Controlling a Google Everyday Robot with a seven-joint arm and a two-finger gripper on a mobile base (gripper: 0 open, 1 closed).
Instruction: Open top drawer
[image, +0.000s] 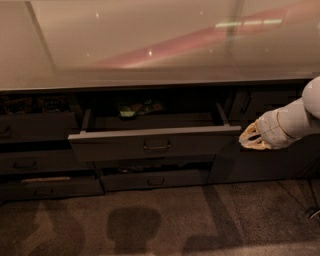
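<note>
One wide front juts out at centre: the top drawer (155, 145), pulled clear of the counter (150, 50) edge. A greenish item (134, 109) lies at the back of its tray. A shallower drawer (155, 179) sits below. The floor (160, 220) in front is open. The gripper (251, 138) hangs just beside the front's right end, well apart from the handle (157, 146); it is shut, but contact cannot be told.

Kitchen-like room, long pale countertop (150, 45), dark cabinets (260, 167) with top drawer (120, 146) open, speckled floor (225, 220), end effector (248, 139) at right.
</note>
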